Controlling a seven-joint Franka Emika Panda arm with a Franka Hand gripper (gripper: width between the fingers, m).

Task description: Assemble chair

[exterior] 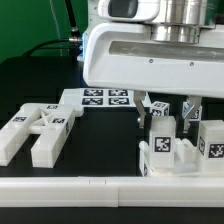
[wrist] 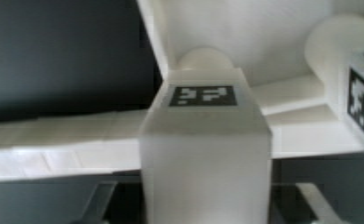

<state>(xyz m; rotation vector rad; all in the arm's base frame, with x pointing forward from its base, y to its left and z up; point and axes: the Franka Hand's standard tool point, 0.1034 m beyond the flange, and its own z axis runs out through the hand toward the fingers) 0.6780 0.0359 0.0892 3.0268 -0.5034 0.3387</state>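
Note:
The chair lies in loose white tagged parts. In the exterior view my gripper (exterior: 175,112) hangs over the right-hand group, its fingers either side of the top of an upright tagged block (exterior: 164,146). A second tagged block (exterior: 211,140) stands just to the exterior view's right of it. In the wrist view the long white block (wrist: 205,130) with a tag on its face runs straight between my fingers, and my gripper (wrist: 205,200) is shut on it. A long white part (wrist: 54,140) lies across behind it, and a tagged part (wrist: 360,95) shows at the edge.
One more white chair part lies at the exterior view's left. The marker board (exterior: 100,97) lies flat behind it. A long plain white rail (exterior: 100,195) runs along the front edge. The arm's big white body (exterior: 150,55) hides the middle back.

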